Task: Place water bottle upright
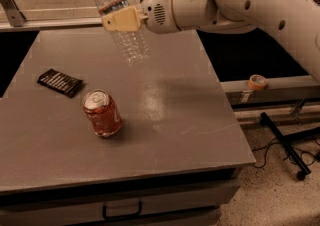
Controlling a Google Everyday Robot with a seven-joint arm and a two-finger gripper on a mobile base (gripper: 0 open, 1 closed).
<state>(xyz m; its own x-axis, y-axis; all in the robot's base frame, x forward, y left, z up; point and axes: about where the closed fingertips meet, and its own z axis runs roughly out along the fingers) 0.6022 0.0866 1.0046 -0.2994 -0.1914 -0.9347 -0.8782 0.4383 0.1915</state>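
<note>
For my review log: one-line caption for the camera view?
Gripper above the table's far edge holds the water bottle tilted in mid-air; can and dark packet below.

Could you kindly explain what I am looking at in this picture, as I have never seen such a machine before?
The white jointed limb entering from the right is the arm of a mobile robot. The single camera looks down on a grey table; where it is mounted is not recorded. At the arm's tip, the tan end effector, a two-finger clamp, is shut on a clear water bottle, holding it tilted above the table, cap uppermost. On the table stands a red soda can; left of it lies a dark flat packet. The aim is to set the bottle upright.
</note>
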